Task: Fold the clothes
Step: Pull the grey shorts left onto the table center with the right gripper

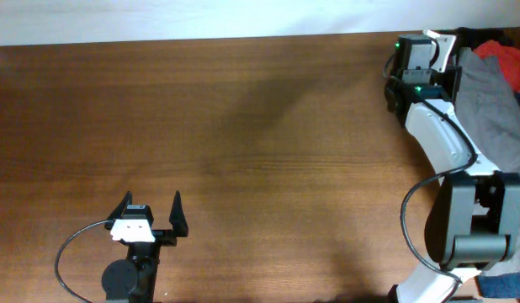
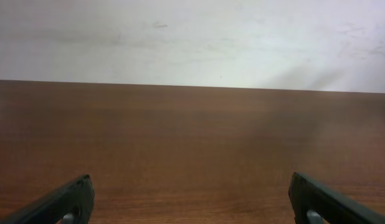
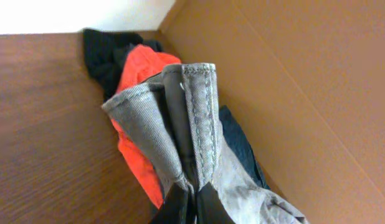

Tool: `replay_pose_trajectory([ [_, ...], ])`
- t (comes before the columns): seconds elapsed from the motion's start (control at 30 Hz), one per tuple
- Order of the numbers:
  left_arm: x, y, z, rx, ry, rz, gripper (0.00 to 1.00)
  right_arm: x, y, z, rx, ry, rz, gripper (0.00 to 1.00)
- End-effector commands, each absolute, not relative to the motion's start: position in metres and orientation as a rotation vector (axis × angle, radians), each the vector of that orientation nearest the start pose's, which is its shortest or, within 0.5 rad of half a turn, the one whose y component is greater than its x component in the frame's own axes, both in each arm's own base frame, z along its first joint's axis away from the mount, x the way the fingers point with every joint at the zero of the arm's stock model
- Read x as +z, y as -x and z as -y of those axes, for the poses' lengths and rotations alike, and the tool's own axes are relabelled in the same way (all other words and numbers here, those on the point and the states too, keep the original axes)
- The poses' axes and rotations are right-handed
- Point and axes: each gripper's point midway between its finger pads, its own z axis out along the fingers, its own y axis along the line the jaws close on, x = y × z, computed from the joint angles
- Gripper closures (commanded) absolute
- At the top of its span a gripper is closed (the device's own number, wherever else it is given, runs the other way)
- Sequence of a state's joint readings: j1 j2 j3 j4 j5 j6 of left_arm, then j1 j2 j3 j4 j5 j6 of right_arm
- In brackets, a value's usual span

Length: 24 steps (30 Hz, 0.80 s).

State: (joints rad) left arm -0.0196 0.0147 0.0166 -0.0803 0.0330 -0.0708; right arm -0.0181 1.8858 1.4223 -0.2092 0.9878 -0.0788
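Note:
The grey-olive woven clothes (image 1: pixel 494 109) hang in a bunch at the table's far right edge, lifted by my right arm. In the right wrist view my right gripper (image 3: pixel 194 194) is shut on a seamed fold of the clothes (image 3: pixel 191 118), which stands up from the jaws. My left gripper (image 1: pixel 151 210) is open and empty over bare table at the front left. Its two dark fingertips (image 2: pixel 191 199) show wide apart in the left wrist view.
A red garment (image 3: pixel 139 81) and a dark blue garment (image 3: pixel 239 146) lie under the grey cloth on the table at the far right. The red one shows at the top right corner overhead (image 1: pixel 506 57). The wooden table (image 1: pixel 243 143) spreads left.

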Motion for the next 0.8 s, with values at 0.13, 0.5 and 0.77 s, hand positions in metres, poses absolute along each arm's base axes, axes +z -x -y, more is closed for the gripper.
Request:
replay_pose_trajectory([
  [0.13,0.157,-0.246,0.011,-0.084,0.004,-1.648,0.01,0.215,-0.500,0.048,-0.882,-0.314,-2.033,0.96],
  [0.5,0.157,-0.246,0.011,-0.084,0.004,-1.648,0.01,0.166,-0.501,-0.186,0.125,-0.148,-2.193,0.96],
  [0.77,0.157,-0.246,0.011,-0.084,0.004,-1.648,0.00,0.144,-0.459,-0.306,0.465,-0.002,-2.255,0.96],
])
